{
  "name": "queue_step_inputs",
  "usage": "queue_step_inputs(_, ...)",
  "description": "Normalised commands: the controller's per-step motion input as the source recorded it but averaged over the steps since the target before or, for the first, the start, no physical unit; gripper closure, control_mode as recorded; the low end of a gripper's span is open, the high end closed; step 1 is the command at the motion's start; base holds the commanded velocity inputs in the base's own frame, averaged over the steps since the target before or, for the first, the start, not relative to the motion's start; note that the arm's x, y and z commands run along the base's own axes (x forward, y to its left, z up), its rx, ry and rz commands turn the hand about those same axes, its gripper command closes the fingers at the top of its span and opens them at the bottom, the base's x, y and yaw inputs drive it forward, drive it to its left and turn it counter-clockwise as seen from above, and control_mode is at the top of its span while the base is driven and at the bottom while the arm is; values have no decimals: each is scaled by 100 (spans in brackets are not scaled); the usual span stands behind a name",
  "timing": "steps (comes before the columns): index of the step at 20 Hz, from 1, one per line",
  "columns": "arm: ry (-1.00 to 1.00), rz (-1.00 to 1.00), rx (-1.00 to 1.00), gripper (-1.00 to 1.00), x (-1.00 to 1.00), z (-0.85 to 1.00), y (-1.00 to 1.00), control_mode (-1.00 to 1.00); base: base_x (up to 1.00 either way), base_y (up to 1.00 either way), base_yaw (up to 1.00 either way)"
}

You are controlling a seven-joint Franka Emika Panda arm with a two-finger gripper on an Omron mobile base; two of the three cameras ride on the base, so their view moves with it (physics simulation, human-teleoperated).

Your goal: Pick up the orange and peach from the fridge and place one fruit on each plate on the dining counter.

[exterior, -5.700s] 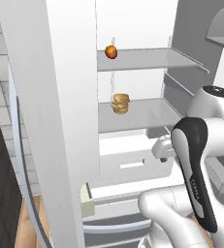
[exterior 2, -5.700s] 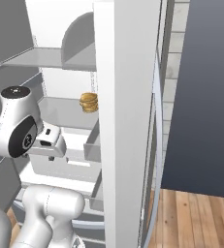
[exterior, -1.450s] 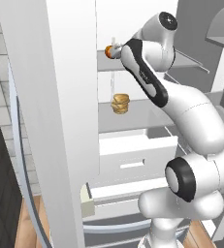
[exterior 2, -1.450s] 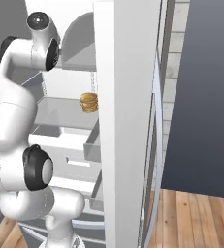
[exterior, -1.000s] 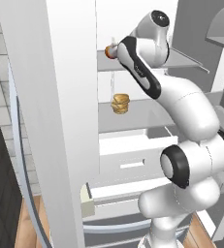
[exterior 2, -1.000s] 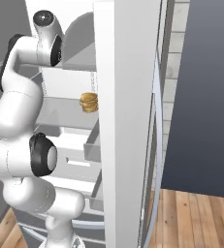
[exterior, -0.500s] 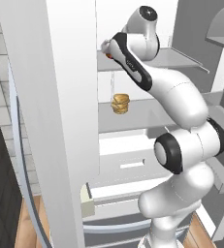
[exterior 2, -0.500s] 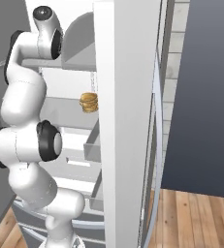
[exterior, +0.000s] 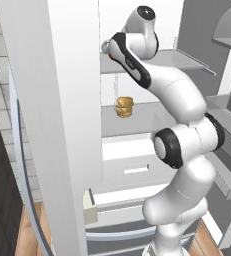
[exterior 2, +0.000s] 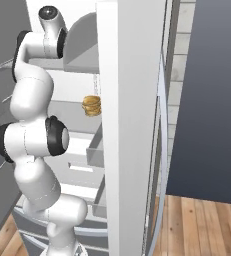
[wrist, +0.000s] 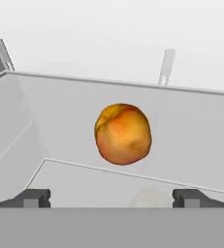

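Starting at the left of your left base view, the fridge point(exterior: 62, 125) stands with its door swung toward you, and that door's edge hides the left end of the upper shelf. Your arm is folded high so the hand can reach in level with that shelf; judged from the pose, this is an approach from the front instead of from above.

On the shelf below, at about 6 o'clock from the wrist, sits one tan layered stack point(exterior: 124, 107). It is not a task item and lies well clear of the arm.

In your hand view, the peach point(wrist: 122, 134) sits dead centre, at 12 o'clock from the gripper point(wrist: 111, 197), resting on the white shelf with the back wall close behind it. The two fingertips are spread wide, one at 8 o'clock and one at 4 o'clock of the fruit, with nothing between them. They stand short of the peach and are not touching it. The fruit falls within the span of the jaws, so the alignment looks sound for a straight advance and closure.

Count: one peach, one stack, one gripper. The fridge's drawer fronts point(exterior: 132, 170) lie below the stack.

In the right base view, the same stack point(exterior 2: 91, 105) appears beside the door edge.

Risk, as a judgement: a round fruit may roll toward the back wall if nudged before the fingers close.
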Motion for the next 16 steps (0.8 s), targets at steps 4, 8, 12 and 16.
queue_step_inputs(4, 0, -1, 0, -100, 34, -6, -1, -100, 0, 0, 0)
queue_step_inputs(8, 0, -3, 0, -100, 48, -24, 0, -100, 0, 0, 0)
queue_step_inputs(12, 0, -4, 0, -100, 45, -5, 0, -100, 0, 0, 0)
queue_step_inputs(16, 0, -3, 0, -100, 36, 0, 0, -100, 0, 0, 0)
